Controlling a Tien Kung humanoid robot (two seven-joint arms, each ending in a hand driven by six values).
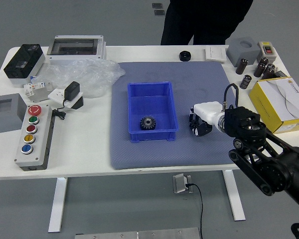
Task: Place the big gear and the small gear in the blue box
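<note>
Right hand [205, 114] low over the blue mat [189, 152], can't tell if open or gripping, probably hiding the second gear, so get it held square, lift clear of the blue box [154, 135] and lower beside the toothed gear [148, 123] inside.

1 table [87, 144] (white), gray floor [20, 214].
</note>
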